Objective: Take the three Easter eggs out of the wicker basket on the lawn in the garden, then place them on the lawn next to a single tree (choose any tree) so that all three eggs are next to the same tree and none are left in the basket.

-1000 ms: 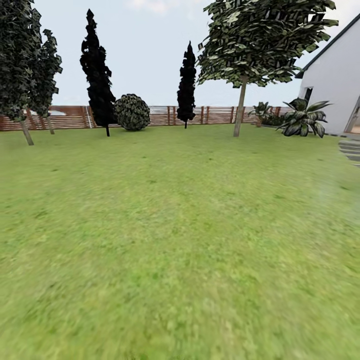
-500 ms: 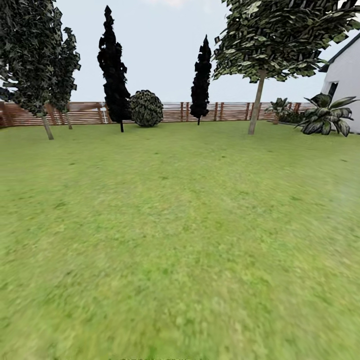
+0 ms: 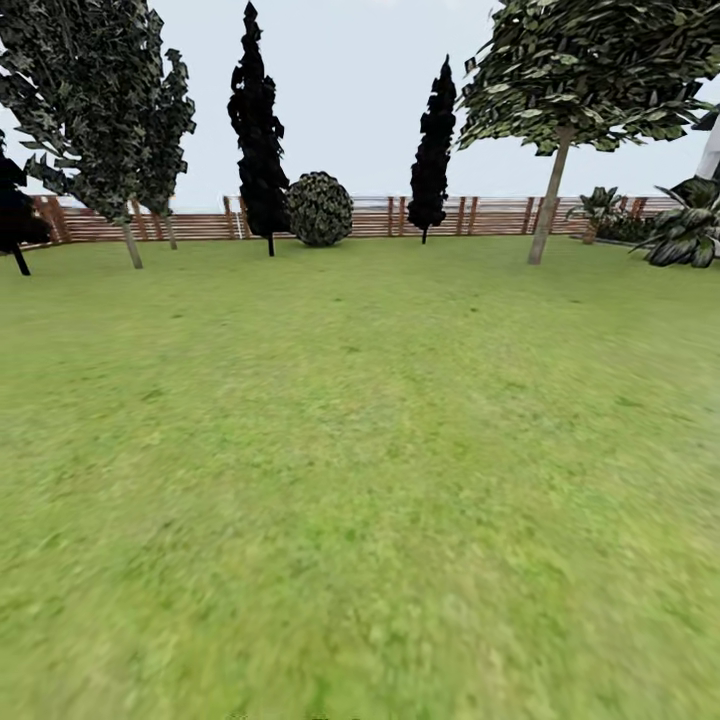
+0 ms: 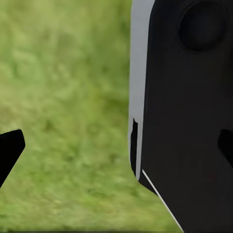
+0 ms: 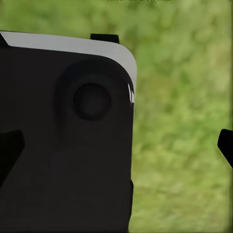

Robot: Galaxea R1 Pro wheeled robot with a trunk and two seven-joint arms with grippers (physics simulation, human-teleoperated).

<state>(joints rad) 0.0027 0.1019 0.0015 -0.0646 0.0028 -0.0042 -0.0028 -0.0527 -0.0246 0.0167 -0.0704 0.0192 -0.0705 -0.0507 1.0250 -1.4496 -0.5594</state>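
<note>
The lawn (image 3: 360, 450) spreads wide and flat ahead of me in the head view. A tree (image 3: 549, 205) with a pale bare trunk and a dark green crown stands at the far right of the lawn. Two similar trees (image 3: 131, 243) stand close together at the far left. The Easter eggs and the wicker basket are out of view. My left gripper (image 4: 116, 150) is open over grass, its black fingertips (image 4: 10, 148) far apart, beside a dark part of my own body (image 4: 189, 116). My right gripper (image 5: 116, 145) is open too, with nothing held.
Two narrow black cypress-like trees (image 3: 258, 130) (image 3: 433, 140) and a round bush (image 3: 319, 208) line a wooden fence (image 3: 480, 215) at the back. Broad-leaved plants (image 3: 688, 228) and a white house corner (image 3: 712, 150) sit at the far right. Another black tree (image 3: 14, 215) is at the left edge.
The whole picture has slid to the right, so the camera has turned left. The house has nearly left the view, and a black tree has come in at the left edge.
</note>
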